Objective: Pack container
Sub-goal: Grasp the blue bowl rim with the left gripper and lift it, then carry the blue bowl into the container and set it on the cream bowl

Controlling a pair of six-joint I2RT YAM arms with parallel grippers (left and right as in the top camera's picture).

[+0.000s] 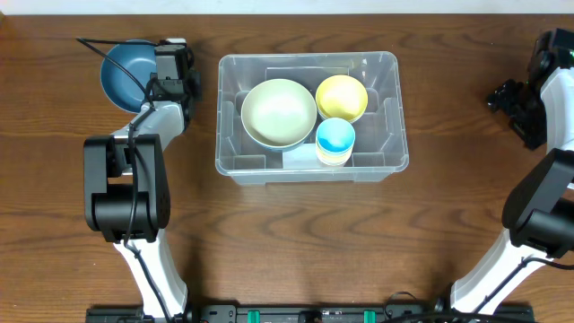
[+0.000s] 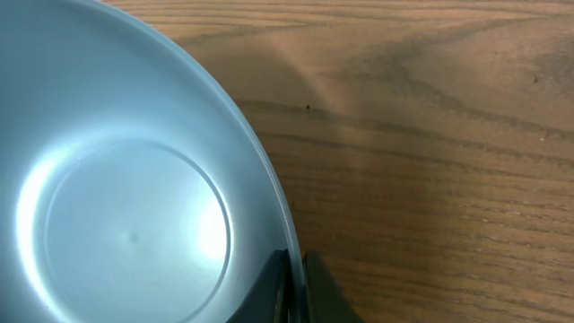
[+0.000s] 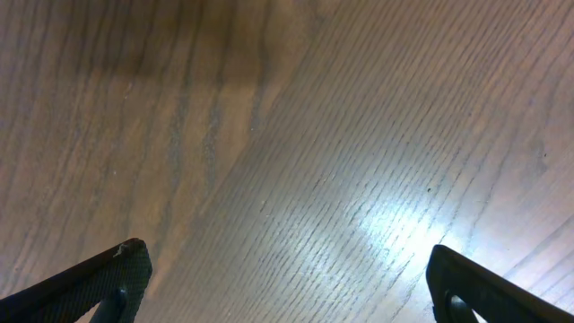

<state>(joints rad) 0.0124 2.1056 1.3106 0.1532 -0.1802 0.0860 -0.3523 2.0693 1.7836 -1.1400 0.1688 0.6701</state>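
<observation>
- The left tool (image 2: pixel 294 283) is pressed together on the rim of a blue bowl (image 1: pixel 121 72), one finger inside the wall and one outside. That is probably a pinch meant to lift the bowl off the bench (image 1: pixel 296 242).
- The blue bowl sits upright at the far left corner of the bench, well apart from the container (image 1: pixel 309 56), so it looks like the next thing to be packed.
- The right tool (image 3: pixel 285 283) is spread wide over bare wood at the right edge and holds nothing. It seems parked out of the way.
- The container stands in the middle of the bench between the two arms, with its open mouth facing up.
- Its long axis runs across the bench from one arm's side to the other. A pale patch on the near wall may be a label, though it is too faint to be sure.
- Inside are a pale green bowl (image 1: pixel 279 112), a yellow bowl (image 1: pixel 342 97) and a blue cup (image 1: pixel 335 139) close together, leaving much of the floor bare.
</observation>
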